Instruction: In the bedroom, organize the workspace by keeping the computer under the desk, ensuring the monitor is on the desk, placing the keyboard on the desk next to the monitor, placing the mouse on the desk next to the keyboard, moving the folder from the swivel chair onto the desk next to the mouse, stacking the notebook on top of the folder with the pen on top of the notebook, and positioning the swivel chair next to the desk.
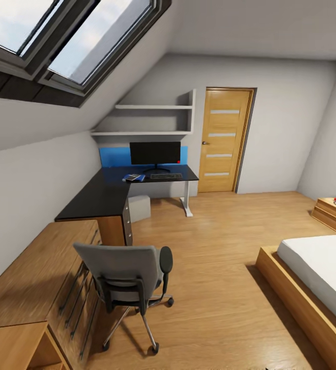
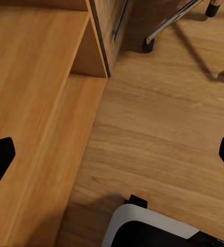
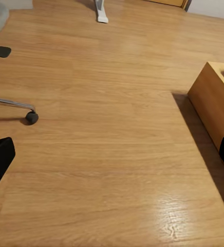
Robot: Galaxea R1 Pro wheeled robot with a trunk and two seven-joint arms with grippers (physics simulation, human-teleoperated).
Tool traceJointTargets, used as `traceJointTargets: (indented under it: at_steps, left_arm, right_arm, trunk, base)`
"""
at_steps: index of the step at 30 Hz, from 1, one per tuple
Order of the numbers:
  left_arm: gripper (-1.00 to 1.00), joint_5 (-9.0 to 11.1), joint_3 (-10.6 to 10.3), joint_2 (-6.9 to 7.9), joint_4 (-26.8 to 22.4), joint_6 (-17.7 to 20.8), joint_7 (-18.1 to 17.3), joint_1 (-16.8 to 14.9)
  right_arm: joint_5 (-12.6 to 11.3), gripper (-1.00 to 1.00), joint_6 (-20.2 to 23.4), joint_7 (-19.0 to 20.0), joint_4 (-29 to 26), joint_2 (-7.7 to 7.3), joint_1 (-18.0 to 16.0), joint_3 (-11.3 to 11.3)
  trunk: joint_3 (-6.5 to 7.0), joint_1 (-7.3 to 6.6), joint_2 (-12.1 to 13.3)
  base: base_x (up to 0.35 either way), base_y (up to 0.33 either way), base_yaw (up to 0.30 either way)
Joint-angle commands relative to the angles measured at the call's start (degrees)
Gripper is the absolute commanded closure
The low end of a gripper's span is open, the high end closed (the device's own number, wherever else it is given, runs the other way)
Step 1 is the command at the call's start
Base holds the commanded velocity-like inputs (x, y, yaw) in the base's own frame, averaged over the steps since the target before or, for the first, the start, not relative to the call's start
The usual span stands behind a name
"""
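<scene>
On the desk point(image 1: 101, 198) at the far wall I can see the monitor point(image 1: 155, 153) standing, the keyboard point(image 1: 166, 176) just in front of it, and a blue stack point(image 1: 133, 178) beside the keyboard, too small for me to tell folder, notebook or pen. The computer point(image 1: 139, 207) sits under the desk. The chair point(image 1: 128, 280) stands well short of the desk, so I judge that step left. Both my grippers, left point(image 2: 112, 154) and right point(image 3: 112, 154), are spread wide over bare floor point(image 3: 112, 128), holding nothing.
</scene>
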Motion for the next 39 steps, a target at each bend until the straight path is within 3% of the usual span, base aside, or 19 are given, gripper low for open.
traceJointTargets:
  at_steps: [1, 32, 39]
  left_arm:
    - [-1.00, 0.37, -0.02, -0.01, -0.09, -0.09, -0.02, 0.03]
    - [-1.00, 0.39, 0.01, -0.01, -0.36, -0.18, 0.02, 0.03]
    - [-1.00, 0.82, 0.11, -0.52, -2.14, -2.29, 0.23, 0.03]
  right_arm:
    - [-0.03, -1.00, 0.01, -0.54, -0.10, -0.03, -0.01, 0.47]
    - [-0.05, -1.00, 0.01, -0.54, -0.10, -0.03, -0.01, 0.45]
    - [-0.07, -1.00, 1.44, -0.54, -0.17, 0.03, -0.01, 0.44]
  trunk:
    - [-0.06, 0.03, -0.07]
    - [-0.06, 0.03, -0.07]
    - [-0.06, 0.03, -0.07]
  base:
    - [-0.006, 0.005, 0.000]
    - [-0.037, 0.028, 0.000]
    - [0.000, 0.000, 0.000]
